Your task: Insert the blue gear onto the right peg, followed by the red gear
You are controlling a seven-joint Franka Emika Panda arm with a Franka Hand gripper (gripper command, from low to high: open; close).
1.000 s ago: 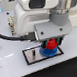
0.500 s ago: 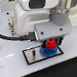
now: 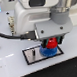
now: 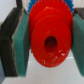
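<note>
Table point(image 3: 13, 68): white surface, filled the lower part of the exterior view; bore the plate.

Arm point(image 3: 37, 14): white Panda body, took up most of the upper exterior view, with a black cable looping in from the exterior view's left; it stood directly over the plate.

Plate point(image 3: 32, 56): grey rectangle with a black rim, lay flat on the table beneath the gripper. One dark peg showed on its part toward the exterior view's left; the gears and gripper covered any others.

Gripper point(image 3: 50, 44): dark body, pointed down over the end of the plate toward the exterior view's right. In the wrist view point(image 4: 46, 42) its teal pads point(image 4: 21, 45) pressed on opposite edges of the red gear, the jaws closed to the gear's width.

Blue gear point(image 3: 46, 51): sat low on the plate under the gripper; in the wrist view only its toothed edge point(image 4: 32, 4) showed behind the red gear.

Red gear point(image 3: 51, 44): held between the fingers, just above the blue gear; whether the two touched could not be told. Hub and centre hole point(image 4: 50, 44) faced the wrist camera
</note>
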